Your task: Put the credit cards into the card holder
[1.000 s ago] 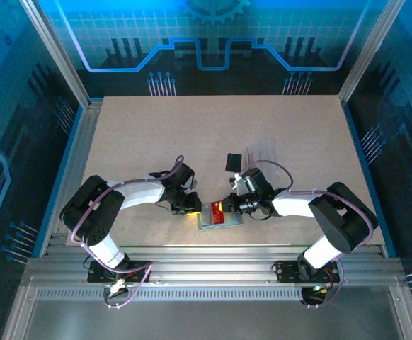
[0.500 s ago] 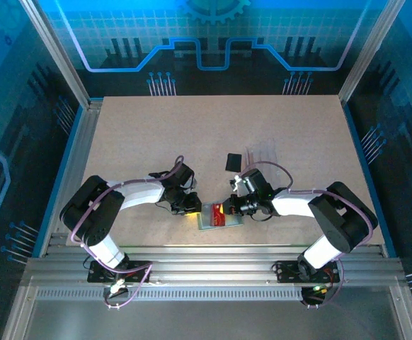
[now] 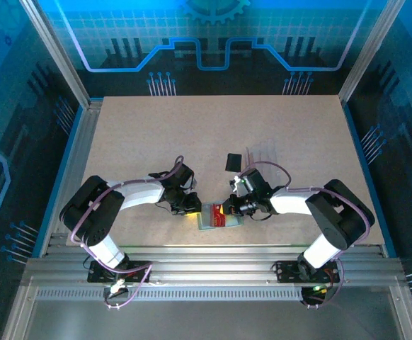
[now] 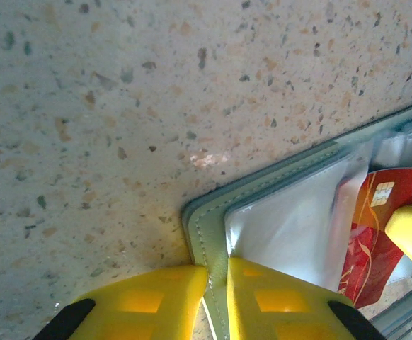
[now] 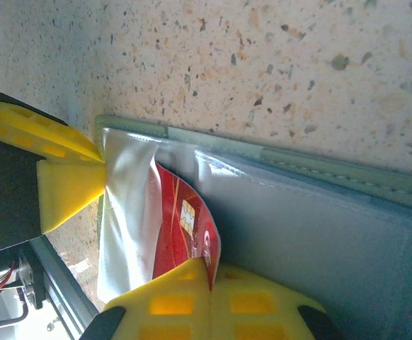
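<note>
The pale grey-green card holder [image 3: 207, 224] lies flat near the table's front edge. My left gripper [image 3: 195, 207] [image 4: 216, 287] is shut on the holder's stitched left edge [image 4: 204, 234]. My right gripper [image 3: 228, 208] [image 5: 212, 283] is shut on the red credit card [image 5: 185, 219], whose chip end sits in the holder's [image 5: 319, 234] shiny pocket opening. In the left wrist view the red card [image 4: 376, 227] shows inside that opening. The black credit card [image 3: 233, 162] lies alone on the table farther back.
A clear crinkly plastic pouch [image 3: 262, 151] lies just right of the black card. The metal rail of the table's front edge [image 3: 213, 251] runs close below the holder. Open tabletop [image 3: 213, 127] stretches behind both arms.
The right gripper has come down slightly with the red card, toward the holder's pocket. The left gripper has kept its hold in place.
</note>
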You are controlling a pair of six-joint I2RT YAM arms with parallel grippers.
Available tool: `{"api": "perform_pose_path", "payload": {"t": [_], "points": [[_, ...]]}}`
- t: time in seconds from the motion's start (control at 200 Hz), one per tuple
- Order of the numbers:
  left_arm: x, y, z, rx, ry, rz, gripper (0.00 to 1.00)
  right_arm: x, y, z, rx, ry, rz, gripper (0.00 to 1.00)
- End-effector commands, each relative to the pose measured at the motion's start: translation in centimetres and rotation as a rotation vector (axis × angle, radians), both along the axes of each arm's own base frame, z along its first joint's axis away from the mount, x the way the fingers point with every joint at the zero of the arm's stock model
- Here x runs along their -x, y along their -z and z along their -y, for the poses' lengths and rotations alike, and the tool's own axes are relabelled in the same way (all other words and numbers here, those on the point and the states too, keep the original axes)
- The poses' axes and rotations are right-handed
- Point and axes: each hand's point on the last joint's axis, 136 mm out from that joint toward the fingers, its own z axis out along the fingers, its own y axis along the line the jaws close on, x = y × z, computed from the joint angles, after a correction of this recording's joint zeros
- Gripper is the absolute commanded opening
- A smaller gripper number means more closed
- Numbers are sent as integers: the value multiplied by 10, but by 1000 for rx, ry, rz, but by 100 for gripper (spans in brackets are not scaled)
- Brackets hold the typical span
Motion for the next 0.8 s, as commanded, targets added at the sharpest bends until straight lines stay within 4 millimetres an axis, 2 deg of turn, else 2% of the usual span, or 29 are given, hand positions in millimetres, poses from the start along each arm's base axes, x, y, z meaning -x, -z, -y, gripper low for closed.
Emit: {"api": "perform_pose_path", "payload": {"t": [0.0,0.375,0.795], "points": [[19,49,-18,-124,5,-50,20,40,38,30,182,3,-163,0],[21,53,-19,-125,3,-56,20,26,24,8,186,-65,-107,0],[22,54,-18,-118,2,-56,21,23,21,-23,167,-132,-67,0]]}}
